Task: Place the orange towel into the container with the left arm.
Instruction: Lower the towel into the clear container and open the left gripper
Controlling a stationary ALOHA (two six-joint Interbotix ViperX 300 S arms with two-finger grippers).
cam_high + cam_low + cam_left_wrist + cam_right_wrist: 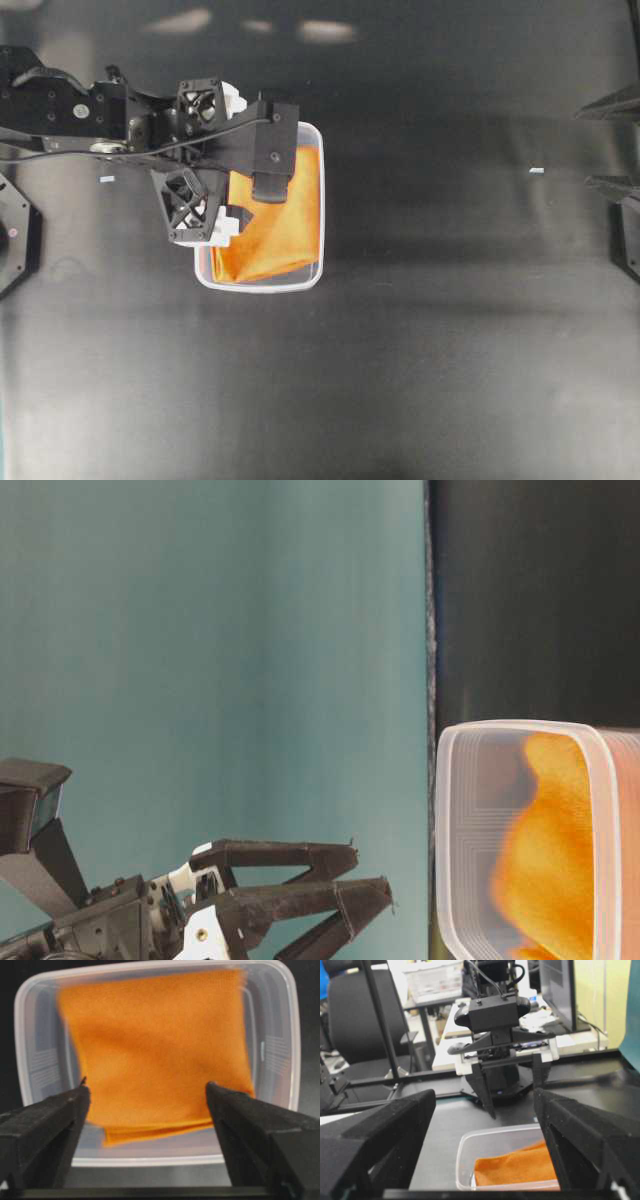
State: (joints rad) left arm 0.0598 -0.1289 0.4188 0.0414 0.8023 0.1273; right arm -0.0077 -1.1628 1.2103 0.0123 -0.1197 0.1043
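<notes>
The orange towel [290, 220] lies crumpled inside the container [300, 285], a clear tub on the black table. My left gripper [210, 155] hangs open and empty just above the tub's left side, touching nothing. In the left wrist view its gripper [147, 1092] stands wide apart, with the towel [160, 1045] below it in the container [150, 1161]. My right gripper [600, 145] is open and empty at the far right. The right wrist view shows that gripper [485, 1105] open, with the towel [515, 1167], the container [470, 1150] and the left arm [495, 1015] beyond. The table-level view shows the towel [550, 860] in the container [455, 840].
Two small white tape marks [108, 179] [536, 170] sit on the black table. Another arm's base [15, 235] is at the left edge. A chair [365, 1015] and desks stand beyond the table.
</notes>
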